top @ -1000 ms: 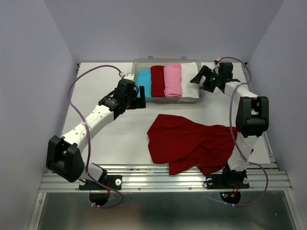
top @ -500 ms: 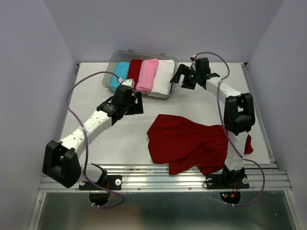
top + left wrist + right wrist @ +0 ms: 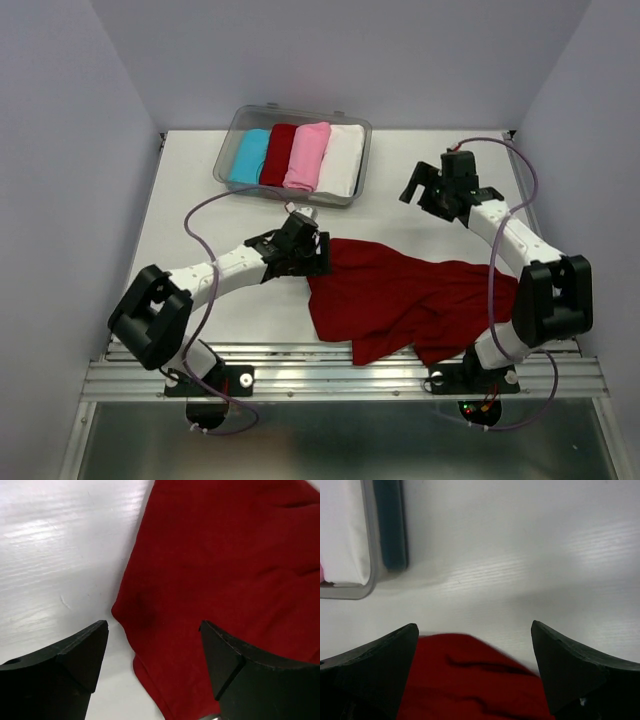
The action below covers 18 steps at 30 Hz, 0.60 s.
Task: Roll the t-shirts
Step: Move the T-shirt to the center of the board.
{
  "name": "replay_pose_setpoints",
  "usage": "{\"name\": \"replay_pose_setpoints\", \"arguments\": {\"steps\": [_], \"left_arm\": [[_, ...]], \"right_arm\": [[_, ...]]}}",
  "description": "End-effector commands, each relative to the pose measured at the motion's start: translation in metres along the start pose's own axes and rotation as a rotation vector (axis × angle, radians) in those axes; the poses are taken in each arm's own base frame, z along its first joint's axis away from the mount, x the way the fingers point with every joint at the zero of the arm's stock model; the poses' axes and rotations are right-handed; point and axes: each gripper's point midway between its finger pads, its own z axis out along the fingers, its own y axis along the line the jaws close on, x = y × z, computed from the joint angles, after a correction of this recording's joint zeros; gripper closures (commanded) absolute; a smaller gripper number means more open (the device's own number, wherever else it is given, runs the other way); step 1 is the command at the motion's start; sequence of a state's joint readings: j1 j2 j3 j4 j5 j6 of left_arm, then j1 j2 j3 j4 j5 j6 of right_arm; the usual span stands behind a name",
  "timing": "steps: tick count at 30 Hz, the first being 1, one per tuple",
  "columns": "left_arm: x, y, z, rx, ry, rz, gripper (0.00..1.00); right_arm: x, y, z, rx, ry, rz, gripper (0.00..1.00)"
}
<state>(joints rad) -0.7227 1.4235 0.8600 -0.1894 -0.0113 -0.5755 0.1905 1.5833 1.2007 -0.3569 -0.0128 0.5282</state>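
The left gripper (image 3: 152,630) hangs with jaws spread wide, holding nothing, over the 9 o'clock edge of the crumpled dark red t-shirt (image 3: 400,300), which lies at the table's (image 3: 200,200) 5 o'clock. The right gripper (image 3: 475,630), likewise spread and holding nothing, hovers at 2 o'clock. The rolled t-shirts (image 3: 308,155) sit in the clear bin (image 3: 232,140) at 11 o'clock.

Five t-shirts are showing: one large dark red t-shirt (image 3: 400,300) is lying loose, and four rolled ones are sitting in a row — one cyan roll (image 3: 248,157), one dark red roll (image 3: 278,154), one pink roll (image 3: 307,156) and one white roll (image 3: 343,160). One clear bin (image 3: 364,165) is holding those four. Two grippers are hanging over the one table (image 3: 190,200) — the left gripper (image 3: 318,255) and the right gripper (image 3: 415,185).
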Motion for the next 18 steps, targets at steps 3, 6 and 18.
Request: {"name": "replay_pose_setpoints", "arguments": {"steps": [3, 6, 18], "left_arm": [[0.013, -0.003, 0.035, -0.059, 0.020, -0.051, 0.18], [0.018, -0.003, 0.045, -0.085, 0.027, -0.040, 0.23], [-0.075, 0.018, 0.014, -0.150, -0.164, -0.107, 1.00]], "right_arm": [[0.030, -0.033, -0.039, 0.088, -0.010, 0.032, 0.00], [0.040, -0.032, -0.059, 0.052, -0.009, 0.059, 0.00], [0.097, -0.062, -0.083, 0.116, 0.093, 0.124, 0.00]]}}
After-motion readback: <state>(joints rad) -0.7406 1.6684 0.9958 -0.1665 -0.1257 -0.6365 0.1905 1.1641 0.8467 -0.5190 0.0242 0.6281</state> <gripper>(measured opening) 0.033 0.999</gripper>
